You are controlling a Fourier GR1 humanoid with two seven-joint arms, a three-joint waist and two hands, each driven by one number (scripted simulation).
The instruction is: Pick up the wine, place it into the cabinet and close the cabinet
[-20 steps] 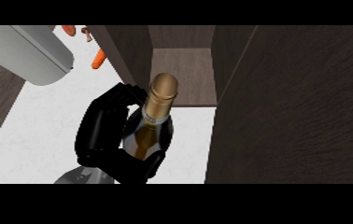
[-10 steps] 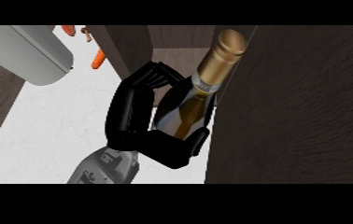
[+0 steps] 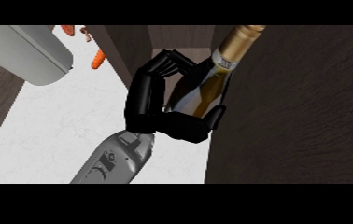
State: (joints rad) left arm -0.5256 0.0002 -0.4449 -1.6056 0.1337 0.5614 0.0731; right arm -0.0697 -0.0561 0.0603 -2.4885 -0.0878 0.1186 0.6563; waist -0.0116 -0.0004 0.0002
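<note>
On the white table (image 3: 55,120), the hand (image 3: 148,101) has carried the wine bottle (image 3: 207,90) up and rightward into the cabinet (image 3: 289,101) mouth, fingers curled round its body; judged, setting it down inside comes next, door unclosed.

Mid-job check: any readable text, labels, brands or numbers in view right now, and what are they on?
None readable.
Wine bottle: gold foil on the neck and a pale band below it, no legible lettering; the hand curled round it covers much of the body.
Forearm: small dark marks, too small to read.
Cabinet door: plain dark wood grain.
</note>
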